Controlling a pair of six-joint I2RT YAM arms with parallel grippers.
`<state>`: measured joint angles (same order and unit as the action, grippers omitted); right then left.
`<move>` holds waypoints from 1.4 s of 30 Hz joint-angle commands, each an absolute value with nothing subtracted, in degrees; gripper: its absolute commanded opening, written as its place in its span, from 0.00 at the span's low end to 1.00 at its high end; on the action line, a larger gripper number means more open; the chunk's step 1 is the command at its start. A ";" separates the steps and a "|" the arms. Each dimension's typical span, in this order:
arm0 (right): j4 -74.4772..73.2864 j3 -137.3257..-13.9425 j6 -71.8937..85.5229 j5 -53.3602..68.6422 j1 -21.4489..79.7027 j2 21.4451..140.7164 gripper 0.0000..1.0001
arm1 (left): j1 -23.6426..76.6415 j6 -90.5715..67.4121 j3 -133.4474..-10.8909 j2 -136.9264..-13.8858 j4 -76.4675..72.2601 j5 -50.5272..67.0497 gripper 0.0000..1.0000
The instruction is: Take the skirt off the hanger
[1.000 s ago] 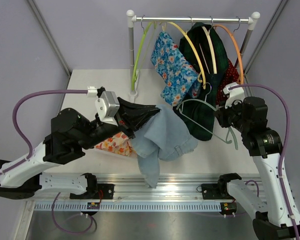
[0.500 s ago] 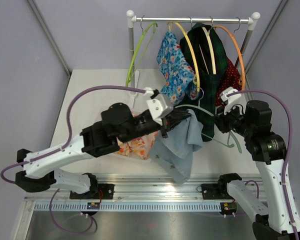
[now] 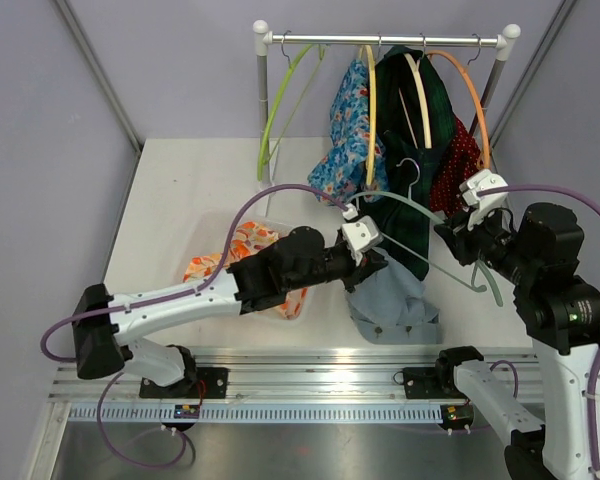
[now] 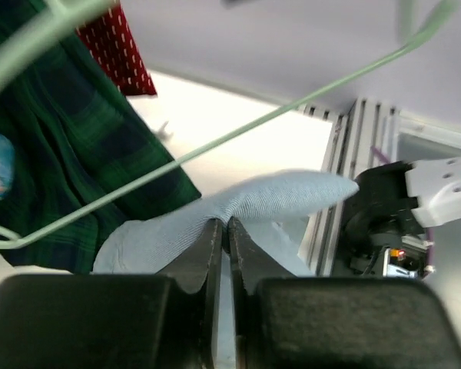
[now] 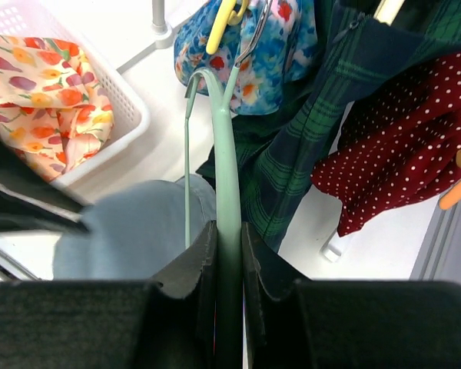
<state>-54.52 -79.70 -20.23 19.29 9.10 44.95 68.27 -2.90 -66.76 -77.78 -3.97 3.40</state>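
Left wrist view: my left fingers [image 4: 203, 257] are pinching a fold of the soft, limp skirt [image 4: 276, 200]; right fingers [image 5: 196, 269] are clamping the stiff hanger [image 5: 227, 169].

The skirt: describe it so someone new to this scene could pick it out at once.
From the clothes rail, come forward to the near edge of the table. The denim skirt is bunched there, pinched by the left gripper, below the mint-green hanger in the right gripper. It alone is plain pale blue; its neighbours are floral, plaid or dotted.
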 commanded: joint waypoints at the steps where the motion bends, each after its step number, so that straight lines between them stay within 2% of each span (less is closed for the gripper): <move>1: -53.26 -83.49 -20.83 22.14 9.05 45.61 0.00 | 66.80 -5.71 -66.71 -82.07 -13.18 5.27 0.24; 2: -53.35 -84.37 -21.09 23.80 9.05 46.31 0.00 | 65.84 -6.58 -66.71 -82.70 -13.10 5.62 0.37; 3: -53.61 -84.98 -21.27 25.12 9.05 46.84 0.00 | 65.31 -7.03 -66.62 -83.14 -12.83 6.15 0.60; 6: -54.75 -87.10 -21.80 31.10 9.05 48.95 0.00 | 64.34 -6.86 -66.27 -80.70 -11.78 6.86 0.85; 7: -54.76 -87.88 -21.62 32.51 9.05 49.83 0.00 | 64.42 -6.25 -65.83 -77.73 -11.34 6.94 0.98; 16: -56.16 -93.95 -17.86 39.81 9.14 54.05 0.00 | 64.42 1.04 -65.83 -58.02 7.19 5.46 0.99; 20: -54.06 -97.99 -14.52 35.62 9.05 57.03 0.00 | 64.42 1.76 -64.60 -50.46 15.27 -2.34 0.99; 25: -53.00 -105.88 -10.20 31.47 9.05 63.87 0.00 | 64.51 0.27 -61.18 -41.76 17.49 -9.13 0.99; 30: -53.70 -113.72 -8.53 22.25 12.55 70.13 0.00 | 64.42 -3.07 -57.66 -36.66 17.49 -11.69 0.99; 34: -53.35 -119.52 -9.84 5.33 22.75 75.39 0.00 | 64.42 -4.48 -56.87 -33.58 18.45 -13.44 0.99; 42: -47.56 -126.55 -13.79 -14.38 30.23 84.80 0.00 | 64.42 -6.59 -55.20 -28.74 19.25 -15.03 0.99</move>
<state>-54.89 -122.34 -11.27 -0.64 28.10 82.87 64.29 -4.97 -56.07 -30.46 20.05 -12.93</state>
